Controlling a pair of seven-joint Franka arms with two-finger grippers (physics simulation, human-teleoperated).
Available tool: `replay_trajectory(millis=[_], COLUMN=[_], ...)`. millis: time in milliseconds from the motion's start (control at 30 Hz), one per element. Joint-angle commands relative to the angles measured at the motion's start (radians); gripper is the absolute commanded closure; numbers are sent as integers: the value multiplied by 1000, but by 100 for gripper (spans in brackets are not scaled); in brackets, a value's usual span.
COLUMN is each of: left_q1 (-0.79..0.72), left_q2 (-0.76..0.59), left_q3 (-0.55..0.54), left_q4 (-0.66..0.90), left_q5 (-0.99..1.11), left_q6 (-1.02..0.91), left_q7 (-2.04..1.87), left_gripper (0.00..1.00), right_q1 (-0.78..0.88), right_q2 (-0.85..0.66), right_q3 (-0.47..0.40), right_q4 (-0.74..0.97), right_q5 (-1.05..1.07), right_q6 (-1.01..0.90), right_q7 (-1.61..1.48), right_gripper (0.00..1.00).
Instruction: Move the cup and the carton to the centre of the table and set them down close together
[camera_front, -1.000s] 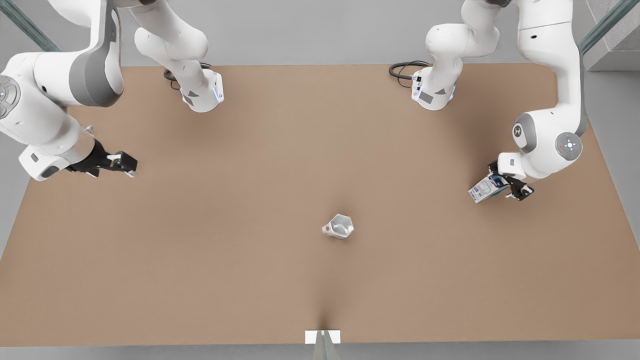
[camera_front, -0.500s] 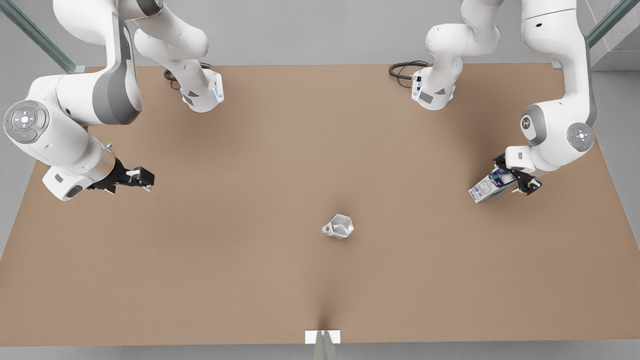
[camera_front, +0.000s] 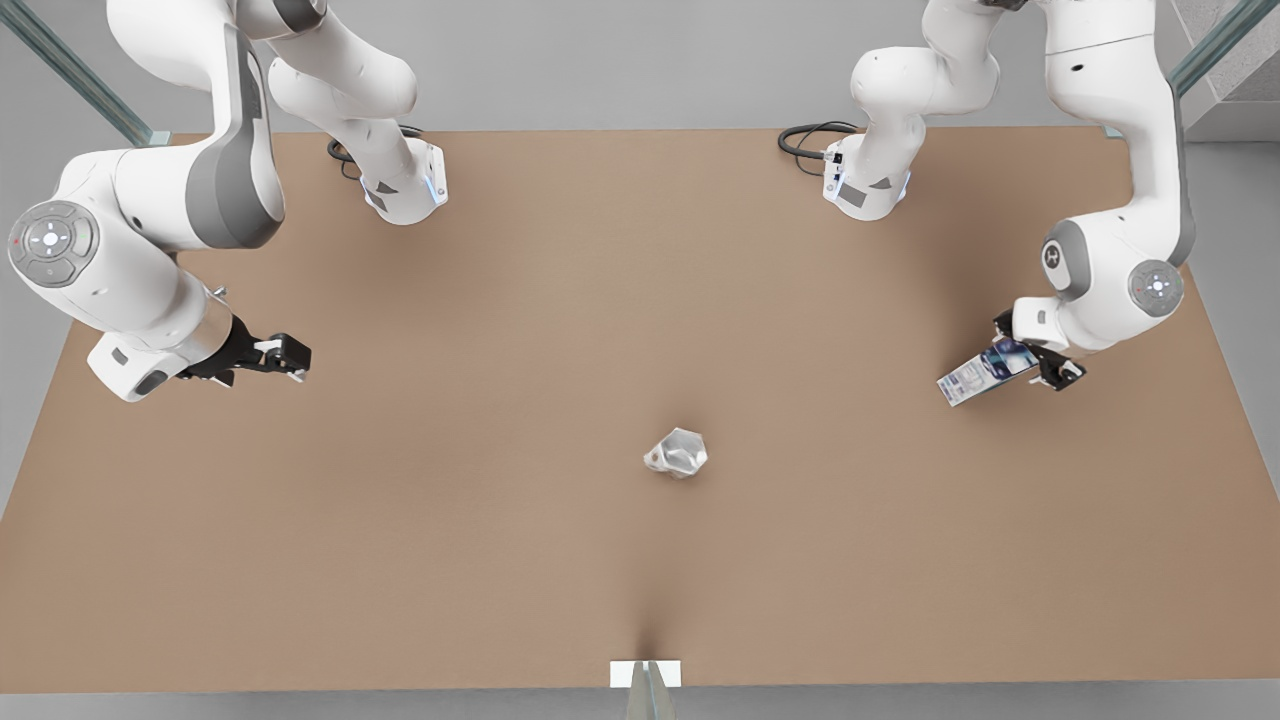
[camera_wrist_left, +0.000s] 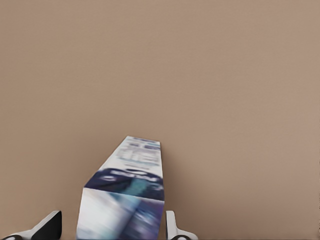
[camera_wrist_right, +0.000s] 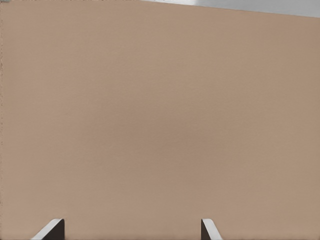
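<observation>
The cup (camera_front: 677, 452), pale grey and faceted, lies tipped on the table (camera_front: 560, 300) near the middle, slightly toward the front edge. The white and dark blue carton (camera_front: 975, 377) leans steeply at the front view's right, with its lower end near the table. My left gripper (camera_front: 1030, 352) is shut on its upper end. In the left wrist view the carton (camera_wrist_left: 127, 195) sits between the fingers of the left gripper (camera_wrist_left: 110, 229). My right gripper (camera_front: 287, 358) hangs open and empty over the front view's left side. The right wrist view looks past the right gripper (camera_wrist_right: 131, 230) onto bare table.
Both arm bases (camera_front: 405, 190) (camera_front: 865, 190) stand at the table's far edge, with a black cable (camera_front: 805, 140) beside each. A small white marker (camera_front: 645, 673) lies at the near edge. Open tabletop lies between the cup and each gripper.
My right gripper has moved a little toward the centre and then stopped. My left gripper has shifted slightly toward the front view's right, tilting the carton further. The cup has not moved.
</observation>
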Motion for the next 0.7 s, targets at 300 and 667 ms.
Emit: replay_trajectory(millis=[300,667], left_q1=[-4,-10], left_q2=[34,35], left_q3=[-1,-4], left_q4=[5,29], left_q5=[0,-7], left_q6=[39,43], left_q7=[-4,-80], left_gripper=[29,41], right_q1=[2,5], right_q2=[0,5], right_q3=[0,0], right_q4=[0,1], right_q5=[2,0], right_q6=[0,0], right_q7=[1,3], right_gripper=[0,0])
